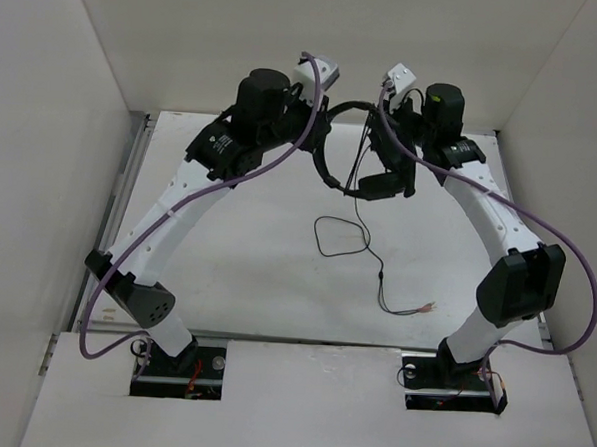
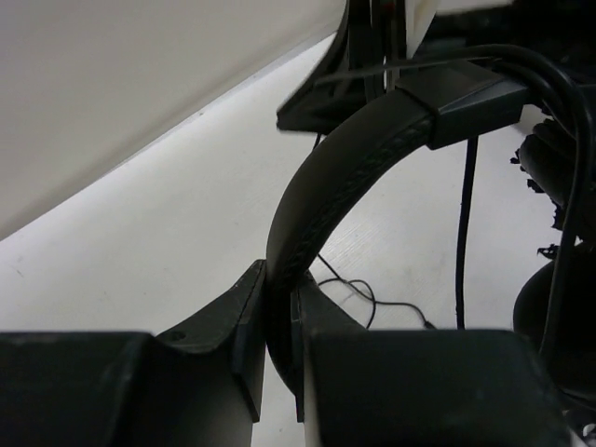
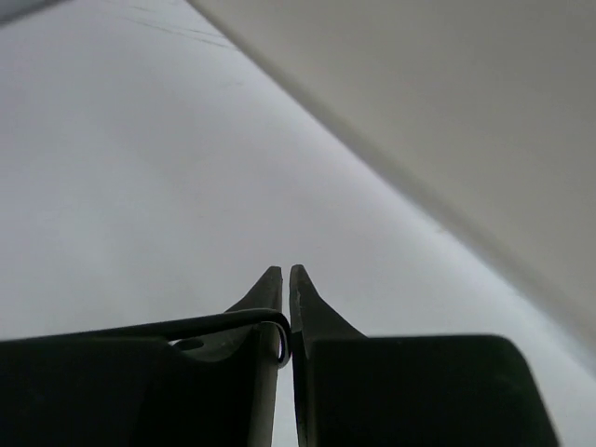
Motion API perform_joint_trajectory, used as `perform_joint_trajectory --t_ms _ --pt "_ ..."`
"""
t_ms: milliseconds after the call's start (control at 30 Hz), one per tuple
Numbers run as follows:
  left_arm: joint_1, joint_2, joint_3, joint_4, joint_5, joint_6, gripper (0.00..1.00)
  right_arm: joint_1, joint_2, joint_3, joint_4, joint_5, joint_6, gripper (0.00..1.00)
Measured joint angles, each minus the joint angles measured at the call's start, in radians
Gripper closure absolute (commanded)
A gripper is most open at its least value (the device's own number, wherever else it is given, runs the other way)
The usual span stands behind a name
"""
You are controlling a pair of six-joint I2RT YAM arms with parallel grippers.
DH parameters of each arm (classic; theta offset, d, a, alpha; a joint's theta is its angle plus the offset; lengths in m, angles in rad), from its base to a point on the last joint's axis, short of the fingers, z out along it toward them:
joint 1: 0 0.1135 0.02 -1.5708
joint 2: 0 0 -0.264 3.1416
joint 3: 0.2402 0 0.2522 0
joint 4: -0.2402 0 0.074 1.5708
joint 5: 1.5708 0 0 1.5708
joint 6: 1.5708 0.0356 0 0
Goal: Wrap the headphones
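Note:
The black headphones [image 1: 333,171] hang in the air between my two grippers at the far end of the table. My left gripper [image 1: 319,134] is shut on the padded headband [image 2: 345,177], which rises from between its fingers [image 2: 279,307]. One earcup [image 1: 383,184] hangs below the right gripper. My right gripper [image 1: 380,120] is shut on the thin black cord [image 3: 186,326], which bends over one finger and passes into the closed gap [image 3: 285,275]. The rest of the cord [image 1: 343,236] drops to the table, loops, and ends in reddish wire tips [image 1: 424,308].
White walls enclose the table [image 1: 236,270] at the back and both sides. The right arm's elbow [image 1: 521,285] stands over the table's right edge. A purple cable [image 1: 179,202] runs along the left arm.

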Motion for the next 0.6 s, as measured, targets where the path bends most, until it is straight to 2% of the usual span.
perform_joint_trajectory --t_ms 133,300,433,533,600 --pt "0.026 0.024 0.098 -0.007 0.056 -0.058 1.0 -0.033 0.0 -0.098 0.068 -0.214 0.254 0.87" --pt "0.028 0.061 0.22 -0.006 0.116 -0.121 1.0 -0.045 0.0 -0.241 0.329 -0.416 0.659 0.82" --pt "0.028 0.088 0.293 -0.006 0.142 -0.159 1.0 -0.025 -0.001 -0.338 0.599 -0.485 0.938 0.78" --pt "0.036 0.101 0.323 -0.006 0.152 -0.179 1.0 0.006 -0.001 -0.387 0.743 -0.515 1.067 0.75" --pt "0.053 0.11 0.34 -0.006 0.153 -0.194 1.0 0.019 -0.002 -0.414 0.79 -0.521 1.098 0.74"
